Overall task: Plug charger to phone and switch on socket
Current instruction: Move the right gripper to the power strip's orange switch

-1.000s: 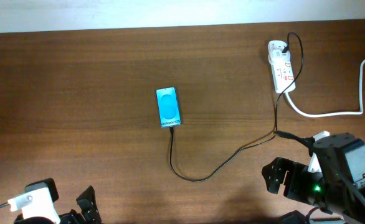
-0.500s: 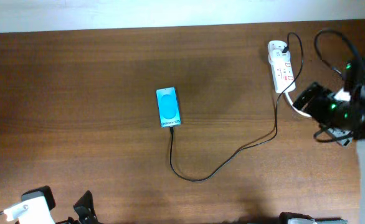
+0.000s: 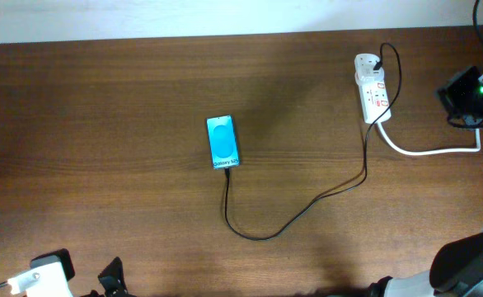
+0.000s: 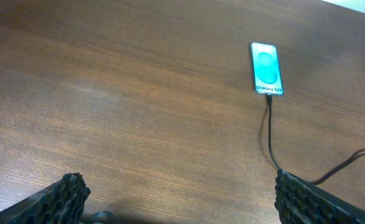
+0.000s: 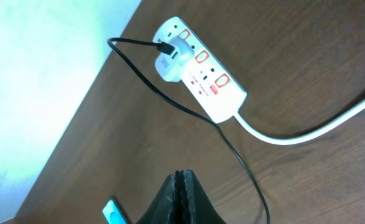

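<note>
Brown wood table [image 3: 101, 124], overhead view: the phone [image 3: 223, 143] lies flat near the centre, screen lit. The charger [image 3: 307, 206] meets its near end and runs across to the socket [image 3: 373, 92] at the far right. A thick white cord [image 3: 431, 151] leaves the socket.

Left wrist view: left pincer [image 4: 181, 193] spread wide, holding nothing, well apart from the phone.

Right wrist view: right pincer [image 5: 181, 196] closed tight and empty, near the socket, not touching it. Charger plugged into the socket.
</note>
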`<state>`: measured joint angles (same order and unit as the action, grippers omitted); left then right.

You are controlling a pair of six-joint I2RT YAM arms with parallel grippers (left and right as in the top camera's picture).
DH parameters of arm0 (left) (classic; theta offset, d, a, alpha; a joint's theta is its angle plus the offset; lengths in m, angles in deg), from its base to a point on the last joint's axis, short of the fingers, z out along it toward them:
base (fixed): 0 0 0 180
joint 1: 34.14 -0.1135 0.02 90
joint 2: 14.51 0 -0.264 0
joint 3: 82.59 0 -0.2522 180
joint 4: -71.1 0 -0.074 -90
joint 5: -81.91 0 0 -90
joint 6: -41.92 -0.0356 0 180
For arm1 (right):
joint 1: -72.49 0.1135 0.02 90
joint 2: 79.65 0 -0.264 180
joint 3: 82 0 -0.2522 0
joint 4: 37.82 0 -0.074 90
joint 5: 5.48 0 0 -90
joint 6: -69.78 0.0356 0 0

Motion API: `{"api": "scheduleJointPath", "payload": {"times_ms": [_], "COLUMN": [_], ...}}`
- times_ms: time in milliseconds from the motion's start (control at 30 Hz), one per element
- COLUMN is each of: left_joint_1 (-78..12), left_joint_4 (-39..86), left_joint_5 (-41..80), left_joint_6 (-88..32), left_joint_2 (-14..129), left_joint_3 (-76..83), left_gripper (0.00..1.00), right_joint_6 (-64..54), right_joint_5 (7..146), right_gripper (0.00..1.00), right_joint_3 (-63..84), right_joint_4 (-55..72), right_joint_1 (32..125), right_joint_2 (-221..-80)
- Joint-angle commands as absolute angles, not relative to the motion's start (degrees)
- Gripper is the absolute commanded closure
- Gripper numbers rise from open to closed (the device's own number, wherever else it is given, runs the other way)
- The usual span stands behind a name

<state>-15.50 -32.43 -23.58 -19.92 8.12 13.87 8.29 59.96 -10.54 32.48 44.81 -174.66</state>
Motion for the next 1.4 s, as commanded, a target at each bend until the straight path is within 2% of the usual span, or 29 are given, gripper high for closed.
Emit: {"api": "scheduleJointPath", "payload": {"times_ms": [0,200,400,433,500,733,1367], "left_joint_1": [-15.29,-15.29,-15.29,-15.29,-15.29,-15.29,-15.29], "left_joint_4": [-32.35,-32.35,-32.35,-32.35,-32.35,-32.35,-32.35], "left_joint_5": [-24.41,-24.41,-24.41,-24.41,-24.41,-24.41,-24.41], "left_joint_6": [-19.39,-19.39,-19.39,-19.39,-19.39,-19.39,-19.39], "left_joint_2": [7.73,7.73,7.73,7.73,7.73,7.73,7.73], "left_joint_3": [14.02,14.02,14.02,14.02,14.02,14.02,14.02], "left_gripper": [0.01,0.01,0.01,0.01,0.01,0.01,0.01], "right_joint_6": [10.43,15.44,21.29,21.47,21.45,25.14,27.48], "right_joint_5": [59.37,55.68,60.11,60.27,60.79,59.92,61.29], "right_gripper": [0.96,0.96,0.96,0.92,0.91,0.96,0.96], "right_joint_3": [-12.56,-24.29,-24.64,-24.64,-24.64,-24.64,-24.62], "right_joint_4": [30.49,29.85,19.93,17.92,14.86,11.69,8.85], "right_joint_1": [44.72,45.40,48.50,49.05,50.12,50.47,54.47], "right_joint_2": [-176.73,-194.87,-204.67,-206.24,-209.15,-212.32,-215.16]}}
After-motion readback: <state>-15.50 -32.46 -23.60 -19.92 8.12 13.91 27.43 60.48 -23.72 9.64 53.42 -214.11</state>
